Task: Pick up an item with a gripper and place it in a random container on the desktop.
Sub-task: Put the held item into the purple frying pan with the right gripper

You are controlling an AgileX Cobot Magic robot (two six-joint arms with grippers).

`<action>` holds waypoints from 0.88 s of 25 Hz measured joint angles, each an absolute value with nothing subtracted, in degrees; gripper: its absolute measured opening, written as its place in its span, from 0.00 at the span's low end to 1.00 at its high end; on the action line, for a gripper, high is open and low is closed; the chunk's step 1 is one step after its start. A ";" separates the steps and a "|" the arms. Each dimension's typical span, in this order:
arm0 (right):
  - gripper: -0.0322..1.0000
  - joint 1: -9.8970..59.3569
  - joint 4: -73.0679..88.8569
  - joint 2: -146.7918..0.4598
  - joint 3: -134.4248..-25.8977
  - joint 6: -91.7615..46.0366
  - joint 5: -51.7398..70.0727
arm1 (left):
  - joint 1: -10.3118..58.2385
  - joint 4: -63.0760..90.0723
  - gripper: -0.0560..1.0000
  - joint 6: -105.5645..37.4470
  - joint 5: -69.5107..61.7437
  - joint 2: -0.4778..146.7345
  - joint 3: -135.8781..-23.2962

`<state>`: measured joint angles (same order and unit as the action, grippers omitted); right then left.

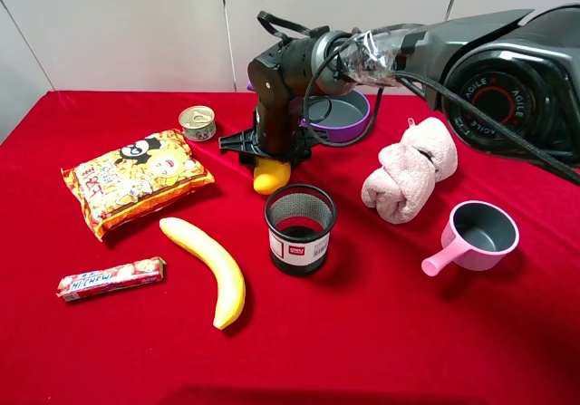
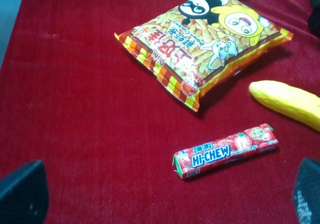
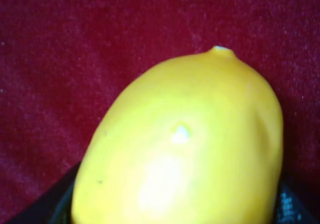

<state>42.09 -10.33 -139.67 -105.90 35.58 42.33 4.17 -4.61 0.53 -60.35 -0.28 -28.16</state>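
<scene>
- Well, from the high camera I am seeing my right pincer (image 1: 272, 156) pointing straight down near the middle of the red cloth (image 1: 408, 332), clamping the mango (image 1: 270, 177). Only the fruit's yellow lower end is showing beneath the black jaws.
- Just behind that pincer the purple saucepan (image 1: 349, 124) is sitting, partly hidden by my arm.
- Just in front of the mango a black mesh cup (image 1: 300, 228) is standing upright. A banana (image 1: 210, 269), a snack bag (image 1: 136, 180), a small tin (image 1: 198, 122) and a candy stick (image 1: 111, 278) are lying to the left. A rolled pink towel (image 1: 410, 169) and a pink saucepan (image 1: 478, 236) are lying to the right.
- This high view is not showing my left pincer.
- From the left wrist camera, my left pincer (image 2: 164, 204) is hanging over bare cloth with its two dark fingertips (image 2: 22, 191) standing wide apart and gripping nothing. The snack bag, the candy stick with its HI-CHEW lettering and one end of the banana are lying ahead of it. This view is not taking in the mango or the purple saucepan.
- From the right wrist camera, the mango is filling the lower middle of the frame, glossy, with a small nub at its far end. My dark fingers (image 3: 45, 209) are pressing in at either side of its near end, a grip the high view is hiding. Whether the fruit is touching the cloth I cannot tell.
</scene>
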 joint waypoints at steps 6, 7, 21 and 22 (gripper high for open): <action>0.49 42.09 -10.33 -139.62 -105.90 35.01 42.51 | 4.17 -4.61 0.98 0.53 -60.35 -0.28 -28.16; 0.49 42.09 -10.33 -139.62 -105.90 34.88 42.64 | 4.17 -4.61 0.98 0.53 -60.35 -0.28 -28.16; 0.49 42.09 -10.68 -134.25 -105.90 28.33 45.04 | 4.17 -4.67 0.98 0.53 -60.35 -0.28 -28.16; 0.49 42.03 -10.75 -133.99 -105.90 27.44 45.09 | 4.17 -4.67 0.98 0.53 -60.35 -0.28 -28.16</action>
